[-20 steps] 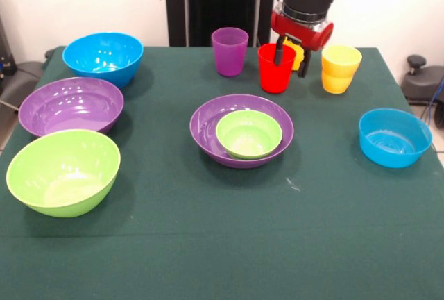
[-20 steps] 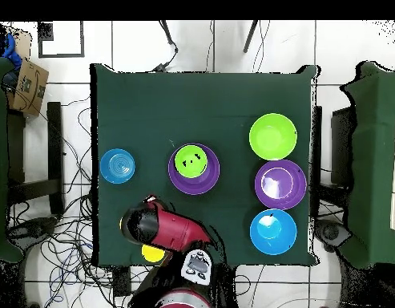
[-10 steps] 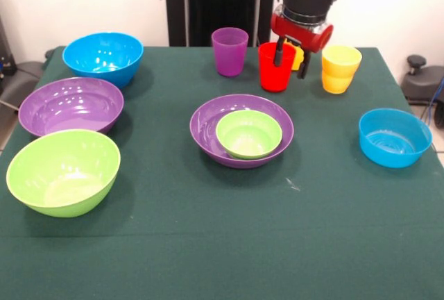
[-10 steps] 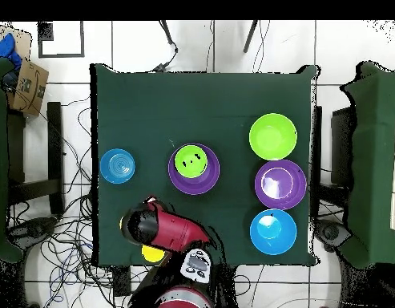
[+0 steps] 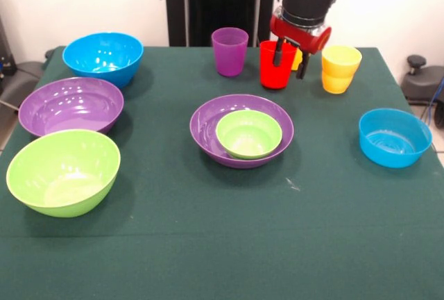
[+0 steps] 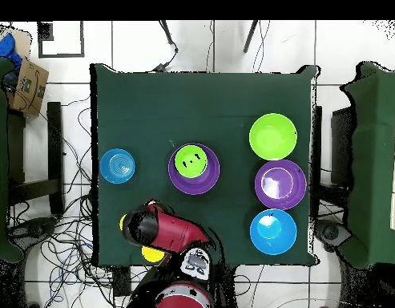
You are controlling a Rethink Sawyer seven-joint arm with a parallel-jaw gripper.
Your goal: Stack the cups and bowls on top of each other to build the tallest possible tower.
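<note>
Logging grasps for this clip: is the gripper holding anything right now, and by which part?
The gripper holds nothing right now; it is open, with both fingers outside the red cup, one in front of its wall.

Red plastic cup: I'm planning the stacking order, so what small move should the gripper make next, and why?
Probably line up the open fingers with the rim of the smooth red plastic cup first. The gripper is open in front of the cup, not around its rim, and the purple plastic cup and the stacked yellow cups stand close on either side. The small green bowl, nested in a large purple bowl, looks like its destination.
</note>
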